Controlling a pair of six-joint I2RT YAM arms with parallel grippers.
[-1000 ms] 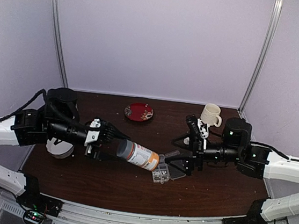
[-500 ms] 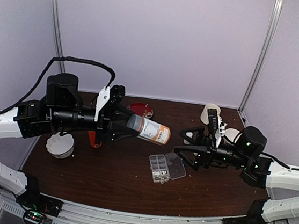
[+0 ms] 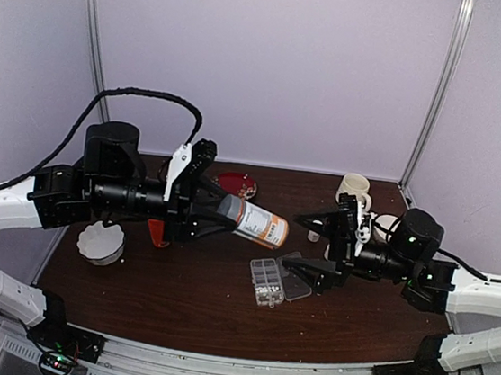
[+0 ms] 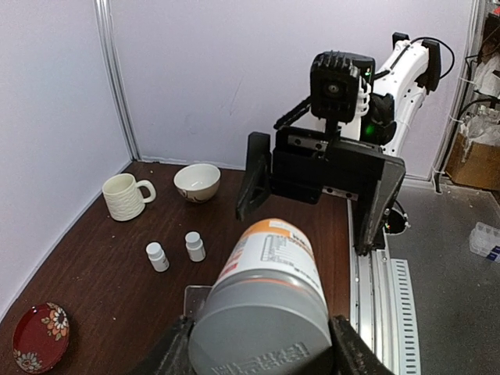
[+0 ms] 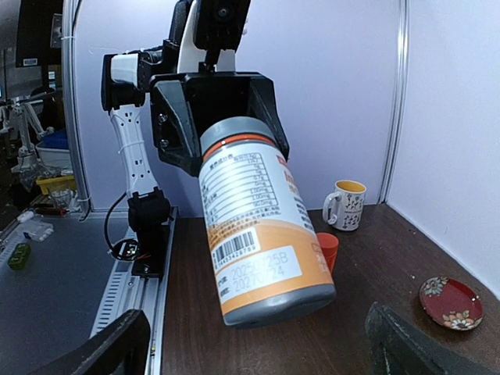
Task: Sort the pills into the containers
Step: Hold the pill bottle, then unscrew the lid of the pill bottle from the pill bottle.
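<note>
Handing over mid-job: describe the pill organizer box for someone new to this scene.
On the dark brown table, look near the centre, below the orange bottle held aloft. The organizer box lies flat there: the only clear, celled tray, lid open, whitish pills inside.

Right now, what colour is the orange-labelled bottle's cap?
Grey round plastic cap; clearest in the left wrist view.

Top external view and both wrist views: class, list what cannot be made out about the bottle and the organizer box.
- Orange bottle contents: every view, its opaque wall hides them.
- Pills in the organizer box: top view, too small to count.
- Organizer box: left wrist view, bottle covers nearly all; right wrist view, not shown.
</note>
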